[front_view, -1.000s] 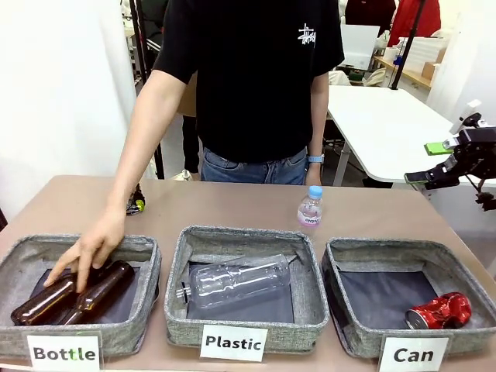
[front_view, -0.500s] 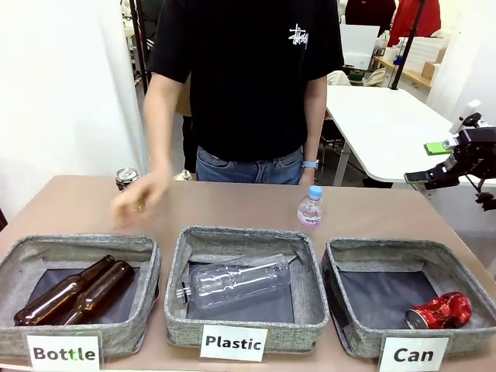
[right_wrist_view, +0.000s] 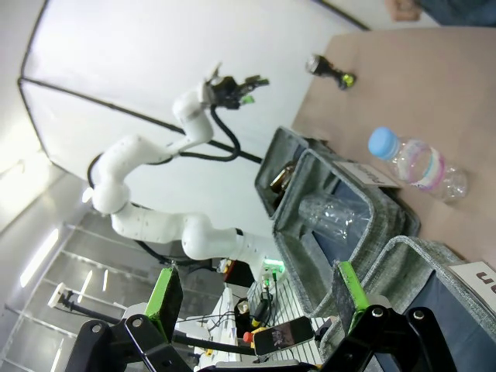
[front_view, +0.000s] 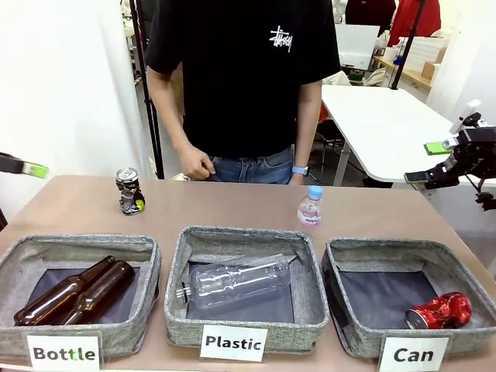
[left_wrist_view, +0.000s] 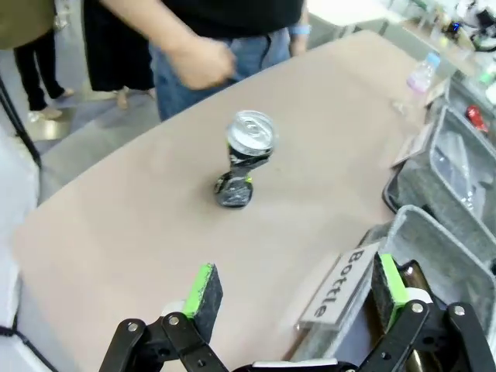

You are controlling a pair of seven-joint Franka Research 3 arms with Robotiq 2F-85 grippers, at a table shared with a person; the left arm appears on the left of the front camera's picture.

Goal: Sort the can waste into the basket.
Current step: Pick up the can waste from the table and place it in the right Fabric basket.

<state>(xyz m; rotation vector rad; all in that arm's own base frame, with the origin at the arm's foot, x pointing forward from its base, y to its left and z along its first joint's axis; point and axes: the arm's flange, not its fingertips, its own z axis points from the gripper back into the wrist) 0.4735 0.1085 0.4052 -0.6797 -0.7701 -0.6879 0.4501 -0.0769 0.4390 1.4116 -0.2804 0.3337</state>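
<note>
Dark crushed can [front_view: 129, 191] upright on table [front_view: 232, 205], likely awaiting pickup; red can [front_view: 439, 310] lying in Can basket [front_view: 387, 246]; left gripper [left_wrist_view: 295, 285] and right gripper [right_wrist_view: 256, 298] spread wide, empty.

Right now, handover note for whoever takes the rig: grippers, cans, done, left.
Left gripper: open, empty, raised at the table's left side, facing the dark can.
Right gripper: open, empty, raised at the table's right side.
Red can: lying in the Can basket. Done.
Dark can: standing on the table behind the Bottle basket, nothing touching it. Left to do: get it into the Can basket.
Person's hand: off the table, at their waist.
</note>
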